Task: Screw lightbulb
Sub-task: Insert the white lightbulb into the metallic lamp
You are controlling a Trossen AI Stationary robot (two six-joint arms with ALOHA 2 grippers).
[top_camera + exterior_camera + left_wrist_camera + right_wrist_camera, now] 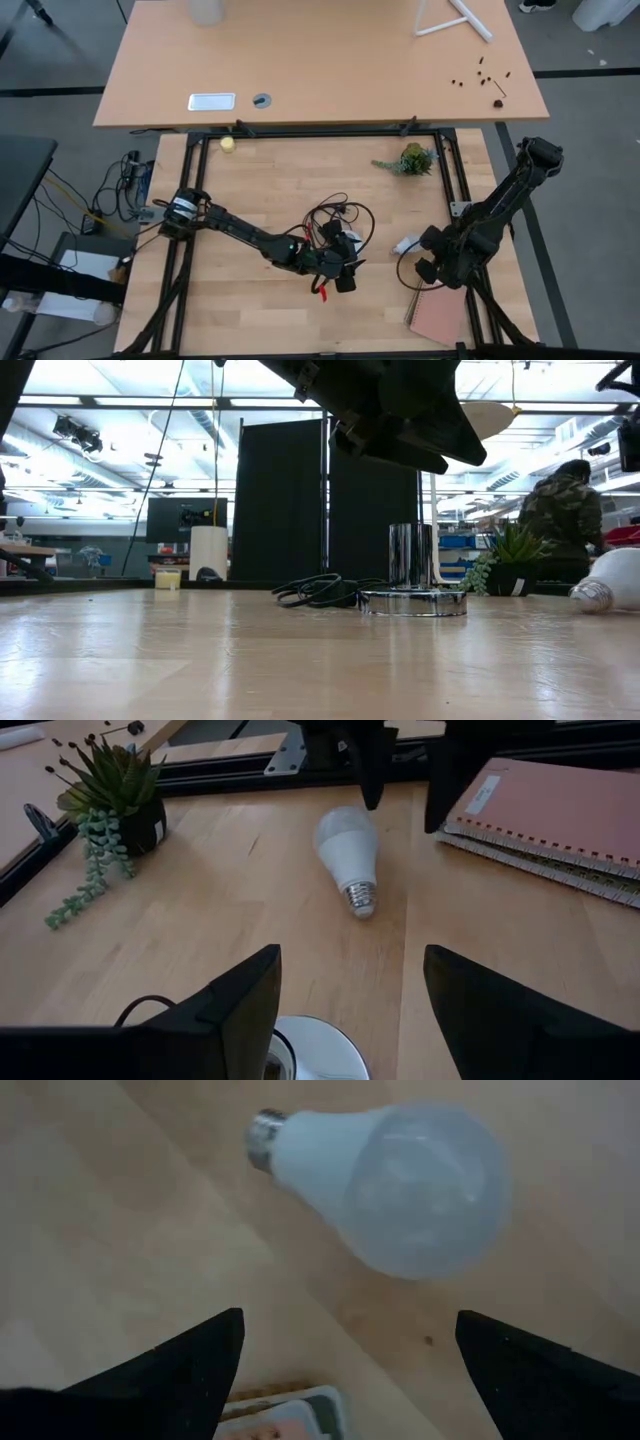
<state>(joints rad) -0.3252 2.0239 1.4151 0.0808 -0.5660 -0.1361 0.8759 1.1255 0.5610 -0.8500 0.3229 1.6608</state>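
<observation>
The white lightbulb point(405, 243) lies on its side on the table, right of centre, with its grey screw base point(360, 898) turned toward the socket. The round silver socket disc point(412, 600) stands flat on the table with its upright metal sleeve. My left gripper point(352, 960) hovers open above it and points toward the bulb. My right gripper point(350, 1320) hangs open just over the bulb point(400, 1185), pointing steeply down, with nothing between its fingers. The left wrist view shows its two dark fingers point(372, 770) at the bulb's round end.
The socket's coiled black cord point(320, 590) lies beside the disc. A pink spiral notebook point(440, 318) lies near the front right, under the right arm. A small potted plant point(410, 160) stands at the back and a yellowish cylinder point(228, 144) at the far left. A person point(565, 510) is in the room behind.
</observation>
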